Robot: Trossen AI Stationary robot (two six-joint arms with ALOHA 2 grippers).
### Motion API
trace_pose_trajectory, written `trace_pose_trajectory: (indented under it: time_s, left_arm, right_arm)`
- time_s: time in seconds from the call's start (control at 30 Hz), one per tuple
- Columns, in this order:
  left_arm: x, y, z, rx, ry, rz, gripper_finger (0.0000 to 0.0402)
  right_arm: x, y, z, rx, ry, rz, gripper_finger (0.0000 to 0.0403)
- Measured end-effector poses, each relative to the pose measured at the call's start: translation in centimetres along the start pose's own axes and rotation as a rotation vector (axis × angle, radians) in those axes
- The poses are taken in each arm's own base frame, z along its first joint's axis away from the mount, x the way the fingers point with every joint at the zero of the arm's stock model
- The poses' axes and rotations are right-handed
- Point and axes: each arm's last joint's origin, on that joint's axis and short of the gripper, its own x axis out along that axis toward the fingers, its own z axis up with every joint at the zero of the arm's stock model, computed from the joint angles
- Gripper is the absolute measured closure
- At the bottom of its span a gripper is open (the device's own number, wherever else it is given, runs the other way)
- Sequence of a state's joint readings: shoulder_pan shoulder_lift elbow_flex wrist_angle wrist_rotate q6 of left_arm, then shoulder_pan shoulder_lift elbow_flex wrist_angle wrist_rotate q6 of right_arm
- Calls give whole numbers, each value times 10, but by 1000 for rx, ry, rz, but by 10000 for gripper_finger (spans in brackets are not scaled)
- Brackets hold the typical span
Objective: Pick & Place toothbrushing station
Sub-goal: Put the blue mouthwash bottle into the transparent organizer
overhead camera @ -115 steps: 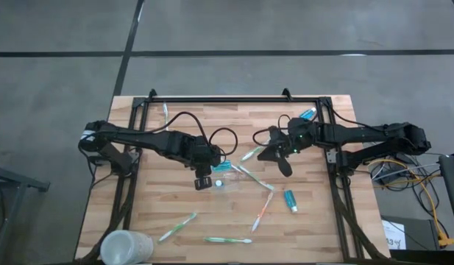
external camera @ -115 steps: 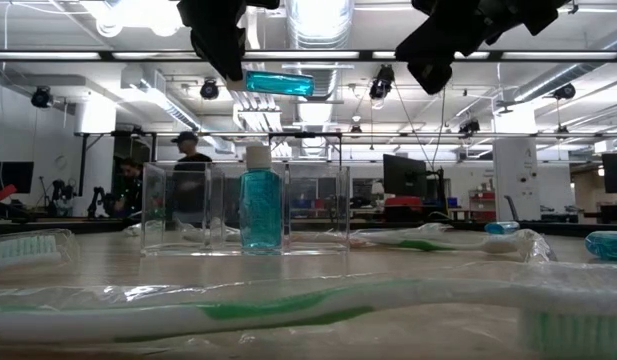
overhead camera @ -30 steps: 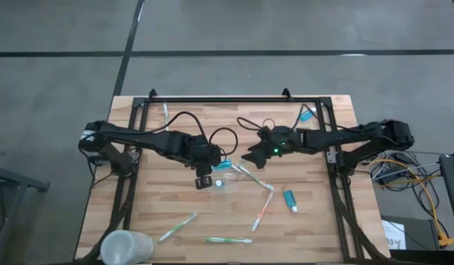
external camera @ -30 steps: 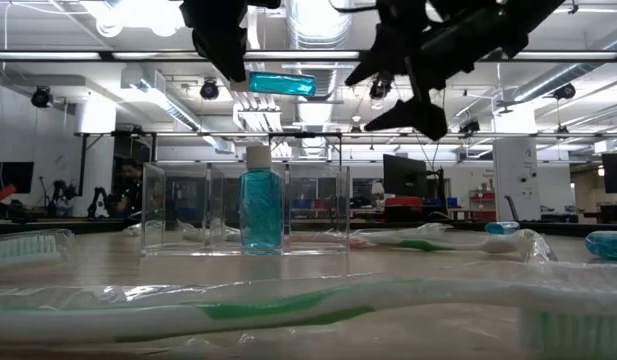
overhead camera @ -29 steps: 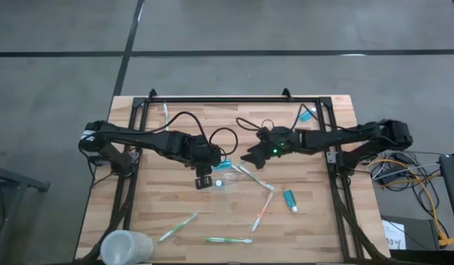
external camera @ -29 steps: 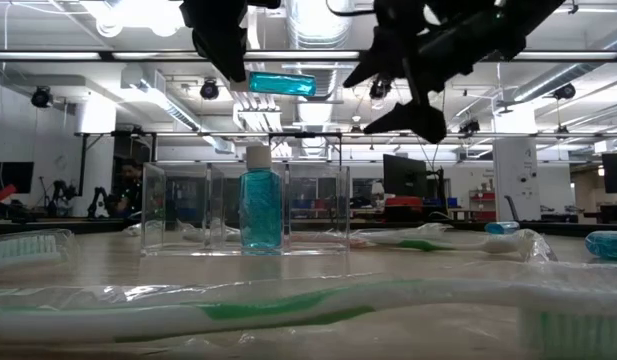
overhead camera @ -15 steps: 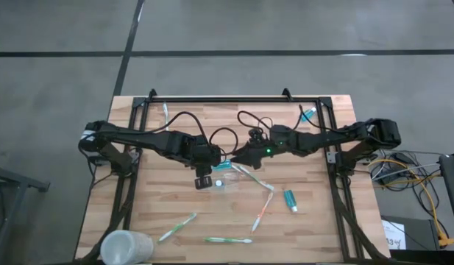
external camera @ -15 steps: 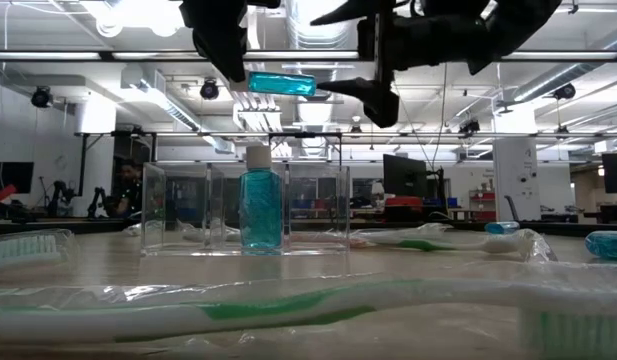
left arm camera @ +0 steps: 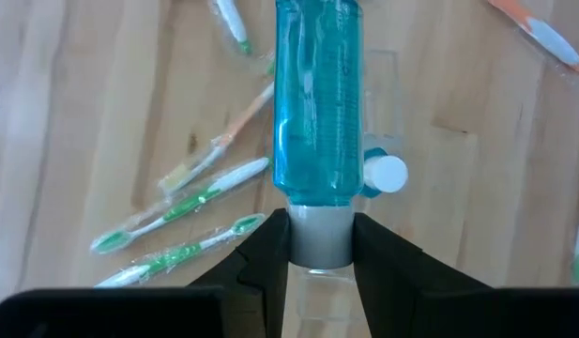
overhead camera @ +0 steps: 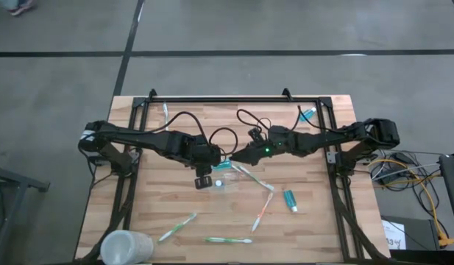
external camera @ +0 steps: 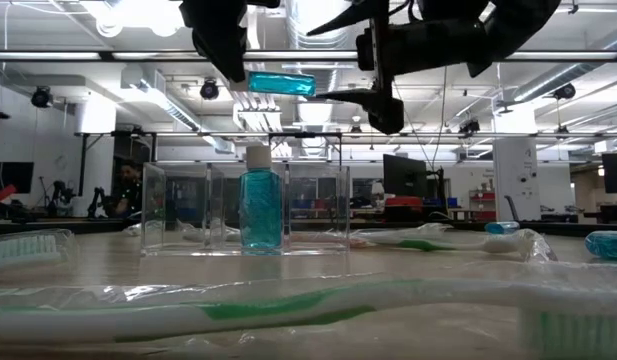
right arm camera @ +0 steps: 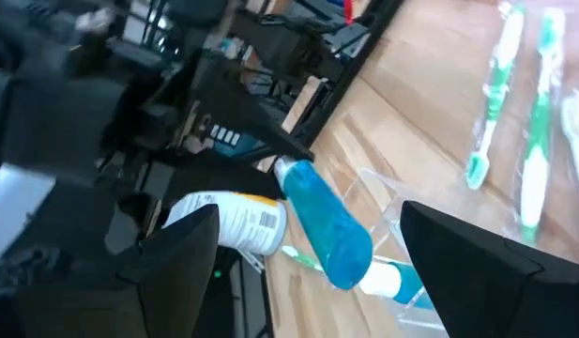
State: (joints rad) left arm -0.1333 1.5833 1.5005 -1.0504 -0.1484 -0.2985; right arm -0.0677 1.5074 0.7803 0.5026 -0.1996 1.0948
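My left gripper (overhead camera: 204,175) hangs over the middle of the table, shut on a small blue bottle (external camera: 279,83) that lies about level in the air. Below it stands the see-through toothbrushing station (external camera: 246,210), with a second blue bottle (external camera: 260,205) upright inside. My right gripper (overhead camera: 237,157) is open, close to the held bottle's free end (right arm camera: 331,230). Its fingers (external camera: 373,98) stand above and below that end without touching it. My left gripper pinches the bottle's grey cap (left arm camera: 320,235) between its two fingers. They slant down from the table's left side. The blue body sticks out beyond the fingertips, lifted clear and roughly level above the station.
Wrapped toothbrushes lie scattered on the wood: green ones (overhead camera: 176,227) (overhead camera: 228,240) near the front, an orange one (overhead camera: 262,210) and another (overhead camera: 249,174) by the station. A blue tube (overhead camera: 290,199) lies right of centre. A frosted cup (overhead camera: 125,246) stands at the front left corner.
My right gripper has gone toward the table's left, up to the held bottle's free end. It has tipped from slanting down to nearly level and rolled, and has opened. The left gripper and the bottle have kept still.
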Motion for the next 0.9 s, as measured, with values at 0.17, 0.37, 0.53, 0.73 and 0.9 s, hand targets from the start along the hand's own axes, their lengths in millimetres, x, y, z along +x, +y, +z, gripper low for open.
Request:
trace_pose_trajectory:
  time_s: [0.17, 0.37, 0.53, 0.73, 0.9]
  left_arm:
    - [0, 1, 0, -13, -12, 34, 296]
    - [-1, 1, 0, -13, -12, 35, 296]
    - [-1, 1, 0, -13, -13, 35, 296]
    - [-1, 1, 0, -12, -13, 35, 296]
    - [-1, 1, 0, -13, -13, 35, 296]
  right_arm:
    - [5, -8, -2, 69, -3, -39, 76]
    - [11, -16, -5, 108, 8, -63, 77]
    - [12, -17, -5, 99, 9, -64, 77]
    - [11, -16, -5, 90, 6, -54, 77]
    - [11, -16, -5, 91, 11, -50, 83]
